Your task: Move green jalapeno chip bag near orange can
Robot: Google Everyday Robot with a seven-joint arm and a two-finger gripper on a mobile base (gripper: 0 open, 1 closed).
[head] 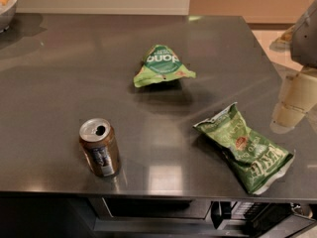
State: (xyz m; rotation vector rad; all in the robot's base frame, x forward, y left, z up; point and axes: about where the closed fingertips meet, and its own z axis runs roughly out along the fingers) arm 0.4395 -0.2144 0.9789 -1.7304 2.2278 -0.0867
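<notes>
The green jalapeno chip bag lies flat and crinkled at the front right of the dark table, its pale lettering toward the front edge. The orange can stands upright at the front left, its silver top opened. The two are well apart. My gripper hangs at the right edge of the view, just right of the bag's far end and above the table's right side. It touches nothing and holds nothing.
A smaller triangular green bag lies mid-table, behind and between the can and the chip bag. A bowl sits at the far left corner. The table's front edge runs close below the can and the bag.
</notes>
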